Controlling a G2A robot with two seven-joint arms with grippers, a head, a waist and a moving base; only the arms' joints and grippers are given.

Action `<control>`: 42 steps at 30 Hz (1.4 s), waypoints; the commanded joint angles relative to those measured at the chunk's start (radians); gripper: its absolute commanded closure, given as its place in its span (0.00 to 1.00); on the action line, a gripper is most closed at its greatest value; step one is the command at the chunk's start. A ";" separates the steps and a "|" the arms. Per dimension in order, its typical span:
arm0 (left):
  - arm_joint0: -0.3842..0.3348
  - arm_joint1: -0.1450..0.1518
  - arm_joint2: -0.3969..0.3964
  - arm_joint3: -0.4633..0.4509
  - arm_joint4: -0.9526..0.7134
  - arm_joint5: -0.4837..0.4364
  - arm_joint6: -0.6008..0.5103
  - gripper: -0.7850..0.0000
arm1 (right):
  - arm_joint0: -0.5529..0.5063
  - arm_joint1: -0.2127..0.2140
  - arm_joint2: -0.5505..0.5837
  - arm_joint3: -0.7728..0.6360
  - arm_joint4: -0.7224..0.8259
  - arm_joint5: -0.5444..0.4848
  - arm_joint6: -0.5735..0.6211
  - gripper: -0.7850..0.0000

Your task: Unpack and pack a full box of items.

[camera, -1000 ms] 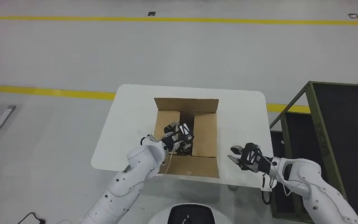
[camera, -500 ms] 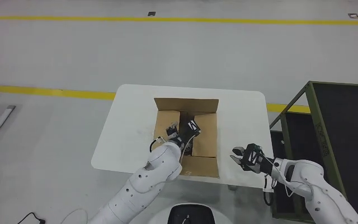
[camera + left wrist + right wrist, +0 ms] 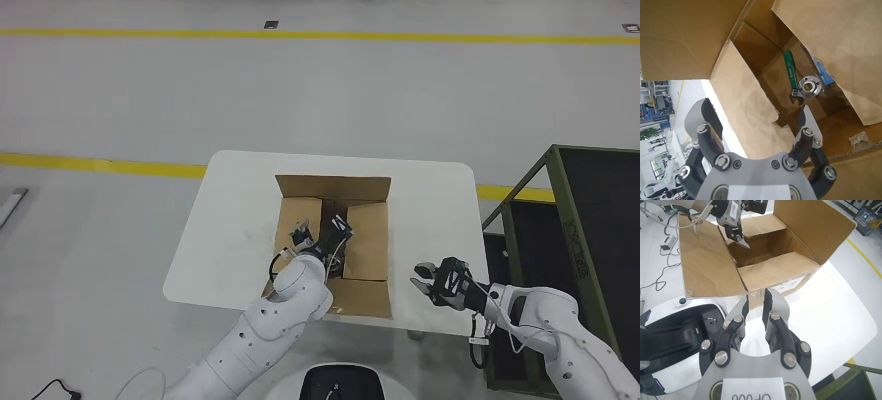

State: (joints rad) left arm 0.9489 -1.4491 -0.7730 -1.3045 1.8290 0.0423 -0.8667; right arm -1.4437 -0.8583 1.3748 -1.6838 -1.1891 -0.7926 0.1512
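Cardboard box (image 3: 333, 187) mid-table (image 3: 230, 230), flaps open for reaching in. Down on its floor, near an inner corner: green-handled wrench (image 3: 791, 73) touching a metal flange (image 3: 814, 91). Left gripper (image 3: 755, 106) above the opening, fingers spread wide and empty, likely lined up to close on the box's left flap. Right gripper (image 3: 757, 294) over the table's near right edge beside the box, pads slightly parted, holding nothing, apparently kept out of the way.

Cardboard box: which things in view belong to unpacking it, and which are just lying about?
Job: open brown cardboard box; green-handled adjustable wrench and round steel flange inside it; left gripper; right gripper.
Lying about: dark green metal rack beside the white table; grey floor cables.
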 commanded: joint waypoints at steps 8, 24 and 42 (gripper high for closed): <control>-0.015 -0.023 0.012 0.058 0.016 -0.009 0.020 0.00 | -0.013 0.000 0.012 -0.006 0.006 0.002 -0.004 0.80; -0.004 -0.041 -0.013 0.076 0.089 -0.011 0.013 0.66 | -0.025 -0.004 0.020 -0.013 0.020 0.004 -0.017 0.76; 0.042 -0.040 -0.111 -0.033 0.135 -0.024 0.018 1.00 | -0.028 -0.007 0.021 -0.015 0.021 -0.002 -0.020 0.76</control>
State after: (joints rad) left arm 0.9867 -1.4900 -0.8717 -1.3215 1.9695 0.0203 -0.8546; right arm -1.4721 -0.8652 1.3960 -1.6995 -1.1678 -0.7939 0.1320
